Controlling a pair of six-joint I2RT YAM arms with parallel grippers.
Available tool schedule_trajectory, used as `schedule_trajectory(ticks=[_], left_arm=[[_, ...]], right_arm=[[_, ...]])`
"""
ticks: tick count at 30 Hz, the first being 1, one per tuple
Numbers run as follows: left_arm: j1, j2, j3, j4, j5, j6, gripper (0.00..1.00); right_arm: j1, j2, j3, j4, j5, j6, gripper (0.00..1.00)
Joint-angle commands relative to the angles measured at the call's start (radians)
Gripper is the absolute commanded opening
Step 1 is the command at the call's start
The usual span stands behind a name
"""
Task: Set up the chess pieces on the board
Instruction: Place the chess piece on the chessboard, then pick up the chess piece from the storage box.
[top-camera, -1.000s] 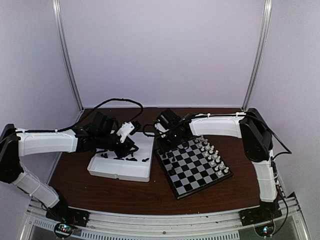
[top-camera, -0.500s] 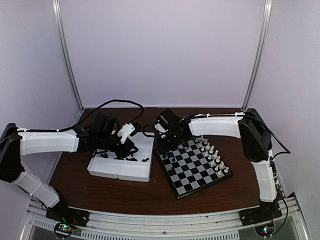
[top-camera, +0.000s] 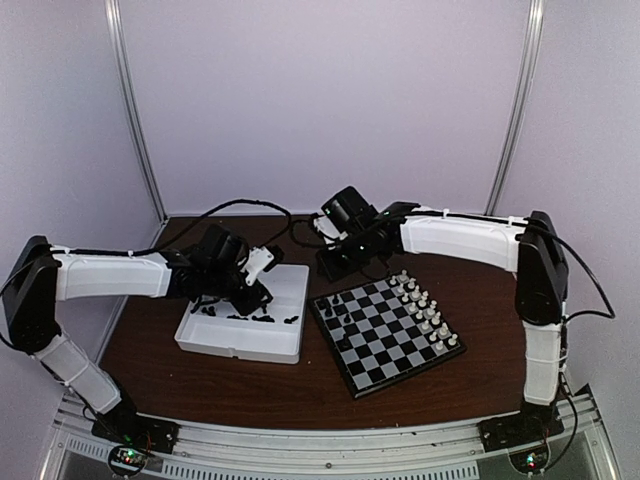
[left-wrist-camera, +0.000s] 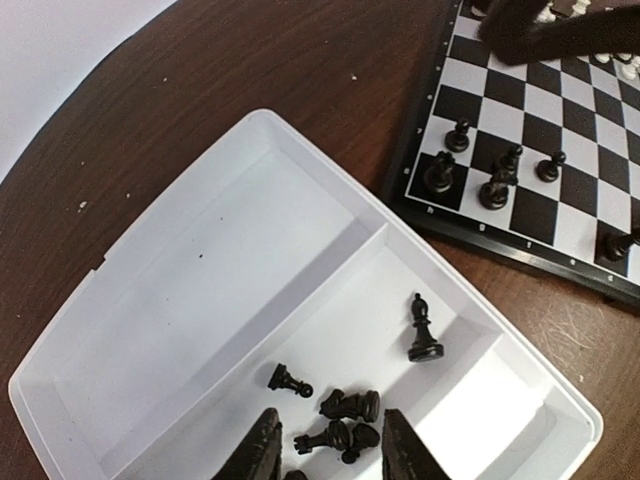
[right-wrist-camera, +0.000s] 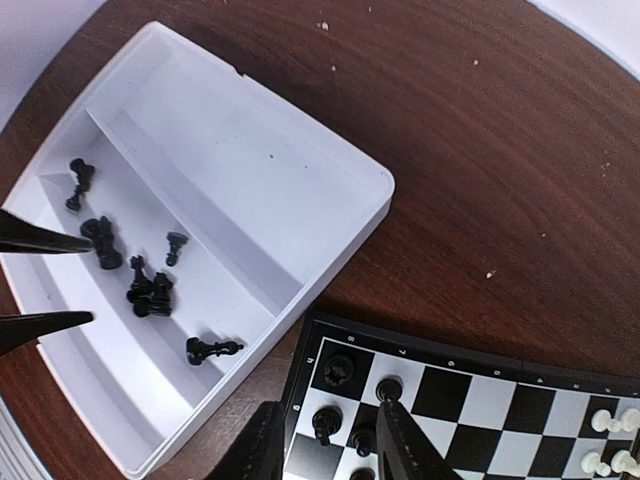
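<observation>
Several tiny black chess pieces (left-wrist-camera: 350, 405) lie in the middle compartment of the white tray (left-wrist-camera: 150, 300), and one bishop (left-wrist-camera: 424, 330) lies on its side there. My left gripper (left-wrist-camera: 328, 455) is open just above that pile, a finger on each side, holding nothing. The board (top-camera: 390, 330) lies to the right of the tray, with a few black pieces (right-wrist-camera: 338, 370) on its near-tray corner squares. My right gripper (right-wrist-camera: 330, 445) is open and empty, hovering above that corner. In the top view the left gripper (top-camera: 256, 297) is over the tray and the right gripper (top-camera: 328, 268) is behind the board's far-left corner.
White pieces (top-camera: 425, 310) stand in two rows along the board's right side. The tray (top-camera: 240, 345) sits left of the board on the brown table, almost touching it. The tray's wide far compartment (right-wrist-camera: 250, 170) holds nothing. Cables trail behind both wrists.
My right gripper has risen off the board's far-left corner and drawn back toward the far side. My left gripper has shifted slightly over the tray's pieces.
</observation>
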Motion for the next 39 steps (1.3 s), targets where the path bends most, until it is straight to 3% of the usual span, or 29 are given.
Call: schedule_trajectory(ticks=[1, 4, 7, 12, 17, 20, 25, 39], left_arm=[[0.003, 0.073, 0.091, -0.076, -0.101, -0.079, 0.35], [0.003, 0.135, 0.170, -0.171, -0.160, -0.165, 0.35], [0.003, 0.170, 0.255, -0.310, -0.257, -0.353, 0.36], [0.001, 0.159, 0.272, -0.340, -0.244, -0.529, 0.38], [0.001, 0.201, 0.347, -0.475, -0.350, -0.786, 0.38], [-0.007, 0.208, 0.342, -0.470, -0.354, -0.901, 0.39], [-0.010, 0.232, 0.321, -0.421, -0.345, -0.970, 0.38], [-0.011, 0.353, 0.354, -0.376, -0.282, -0.988, 0.38]], right_arm=[[0.003, -0.141, -0.063, 0.020, 0.027, 0.009, 0.35], [0.004, -0.200, -0.119, 0.041, 0.026, 0.023, 0.35], [0.004, -0.246, -0.167, 0.055, 0.031, 0.036, 0.35], [0.003, -0.302, -0.228, 0.069, 0.040, 0.049, 0.35], [0.002, -0.327, -0.269, 0.090, 0.040, 0.057, 0.34], [0.003, -0.336, -0.288, 0.101, 0.036, 0.063, 0.34], [0.004, -0.348, -0.315, 0.119, 0.030, 0.070, 0.33], [0.002, -0.363, -0.342, 0.141, 0.016, 0.073, 0.33]])
